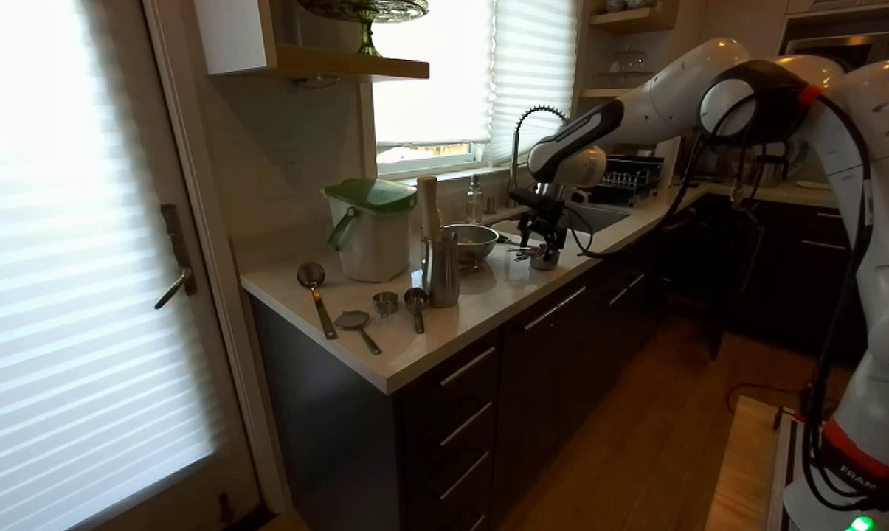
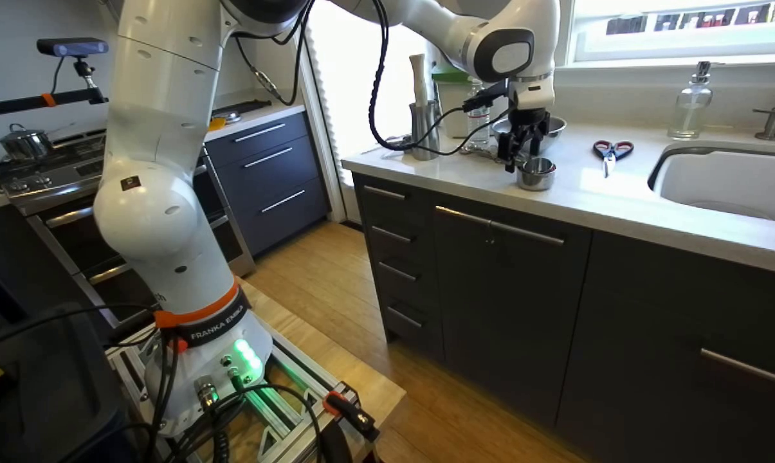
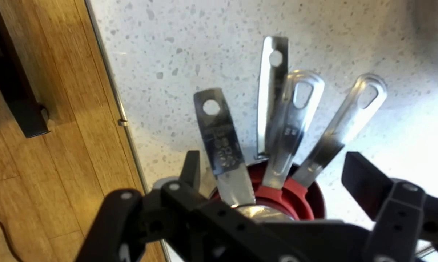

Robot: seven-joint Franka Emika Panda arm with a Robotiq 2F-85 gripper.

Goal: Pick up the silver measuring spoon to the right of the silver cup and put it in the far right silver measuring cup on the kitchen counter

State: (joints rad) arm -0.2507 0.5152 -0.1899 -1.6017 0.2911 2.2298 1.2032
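The far right silver measuring cup (image 1: 544, 261) stands near the kitchen counter's (image 1: 481, 302) front edge. In the wrist view it has a red inside (image 3: 315, 194) and holds nested pieces with several silver handles (image 3: 282, 145) sticking out. A dark-engraved spoon handle (image 3: 224, 145) leans over its rim at the left. My gripper (image 3: 277, 171) is open over the cup, fingers wide apart on either side of the handles. In both exterior views it is just above the cup; it also shows there (image 2: 521, 157). A silver measuring spoon (image 1: 417, 299) lies right of a small silver cup (image 1: 386, 304).
A tall steel cylinder (image 1: 442, 273) with a wooden stick, a metal bowl (image 1: 474, 242) and a green-lidded bin (image 1: 374, 236) stand behind. A strainer (image 1: 353, 320) and a ladle (image 1: 312, 276) lie at the counter's end. Scissors (image 2: 611, 154) lie near the sink (image 2: 734, 183).
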